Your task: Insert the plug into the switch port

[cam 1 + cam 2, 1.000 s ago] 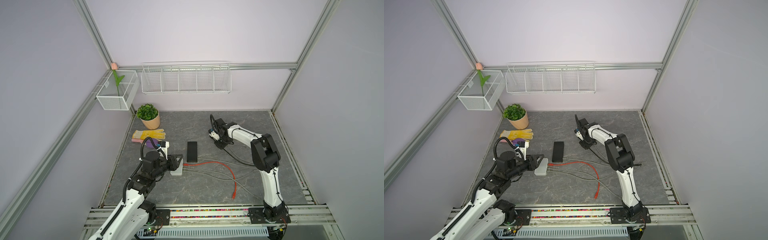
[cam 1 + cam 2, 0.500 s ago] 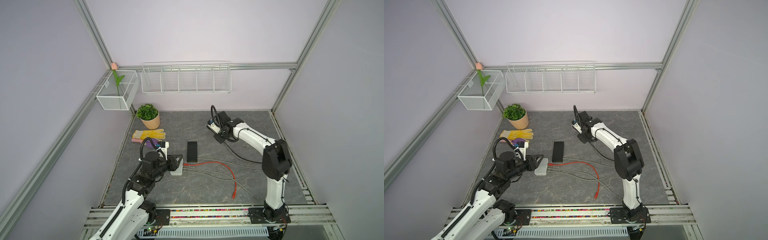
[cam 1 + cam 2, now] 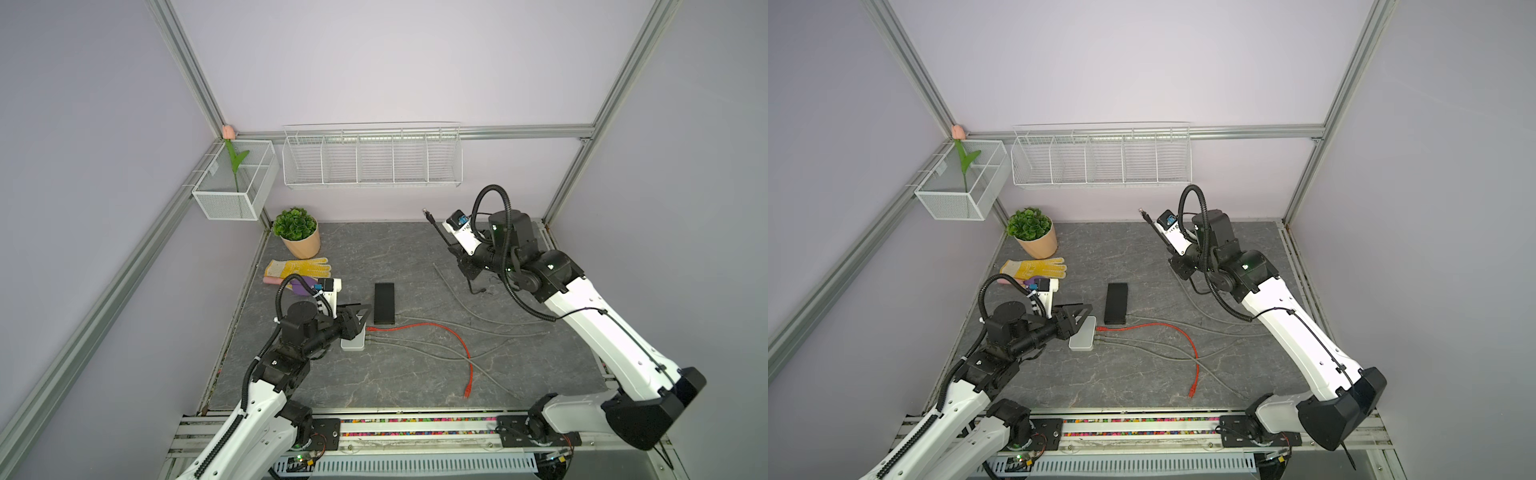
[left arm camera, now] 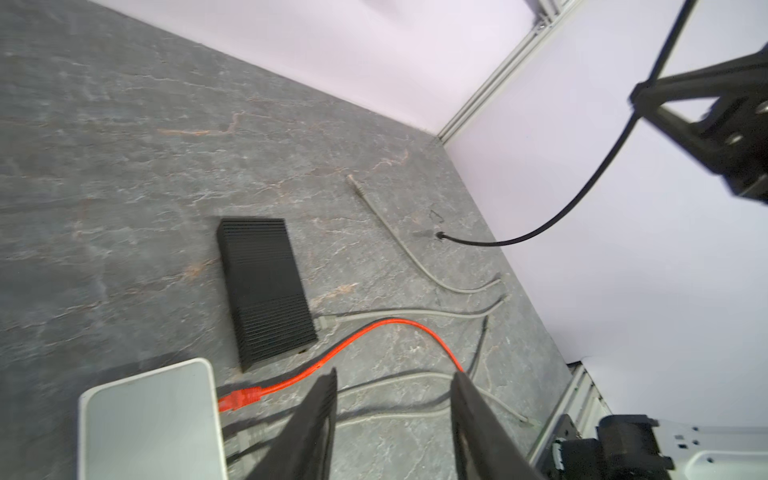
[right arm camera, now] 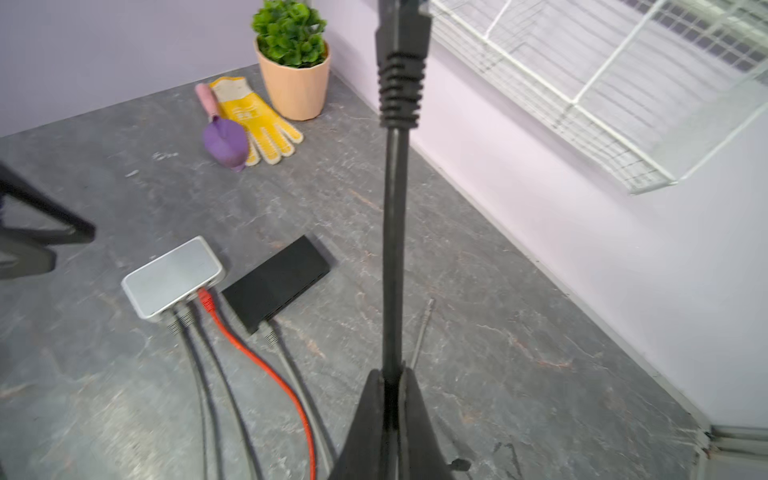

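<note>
Right wrist view looks along the right tool (image 5: 388,390), whose two fingers are clenched on a black cable (image 5: 392,249). The cable stands out stiffly past the fingertips and ends in the plug (image 5: 402,37), which is up in the air, clear of the surface (image 5: 478,291). In both top views the plug (image 3: 426,212) (image 3: 1144,212) sits high at the back right, near the rear wall and well apart from both switches. The cable's other end hangs below the tool and reaches down to the surface (image 4: 440,236). The white switch (image 5: 172,276) lies flat just beside the black switch (image 5: 276,286), toward the left of the surface. A red cable (image 5: 257,357) and two grey ones are plugged into the white switch, and one grey cable (image 5: 270,332) goes into the black switch. Another grey cable (image 4: 386,224) lies loose on the surface between the switches and the right arm. The left tool (image 4: 395,399) is released, its fingers (image 4: 320,415) parted with nothing between them but the cables lying below. In a top view it hangs over the far end of the white switch (image 3: 353,340); whether it touches the switch I cannot tell. At the back left stand a plant (image 5: 291,62), a yellow glove (image 5: 257,120) and a purple trowel (image 5: 224,141) that rests against the glove. A wire basket (image 3: 372,158) hangs on the rear wall.
</note>
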Controlling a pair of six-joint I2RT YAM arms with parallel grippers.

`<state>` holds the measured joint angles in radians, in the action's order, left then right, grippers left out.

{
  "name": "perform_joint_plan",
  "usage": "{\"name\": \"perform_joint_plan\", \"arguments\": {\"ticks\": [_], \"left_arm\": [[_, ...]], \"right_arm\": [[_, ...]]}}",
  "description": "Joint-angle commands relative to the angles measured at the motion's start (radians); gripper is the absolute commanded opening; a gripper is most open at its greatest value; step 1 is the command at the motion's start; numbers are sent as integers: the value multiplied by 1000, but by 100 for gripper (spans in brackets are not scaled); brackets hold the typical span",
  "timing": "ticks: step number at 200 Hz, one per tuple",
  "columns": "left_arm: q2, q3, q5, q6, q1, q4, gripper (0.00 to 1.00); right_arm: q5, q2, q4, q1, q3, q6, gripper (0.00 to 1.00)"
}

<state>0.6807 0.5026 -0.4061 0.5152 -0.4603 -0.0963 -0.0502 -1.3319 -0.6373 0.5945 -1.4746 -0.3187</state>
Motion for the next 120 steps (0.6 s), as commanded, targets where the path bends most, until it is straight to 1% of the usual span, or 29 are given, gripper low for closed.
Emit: {"name": "perform_joint_plan", "arguments": {"ticks": [1,16,41,79,96,120], "left_arm": [[-21,42,-51,-11,-49,133,50],[-21,50,-83,-4,-57,191,53],[-14,73,-113,-6,-57,243,56],[17,100,-119,-24,-57,263,57],[31,72,-128,14,-57,371,57],[59,78,-146,29,-57,424,57]], "right_arm": [[-152,36,15,15,92,-55,7],[-211,49,16,18,123,-65,7],[-309,43,-8,18,136,-80,7],[-474,18,-45,25,145,-90,7],[-493,-1,-60,36,147,-100,7],[-518,-33,-52,53,160,-95,7]]}}
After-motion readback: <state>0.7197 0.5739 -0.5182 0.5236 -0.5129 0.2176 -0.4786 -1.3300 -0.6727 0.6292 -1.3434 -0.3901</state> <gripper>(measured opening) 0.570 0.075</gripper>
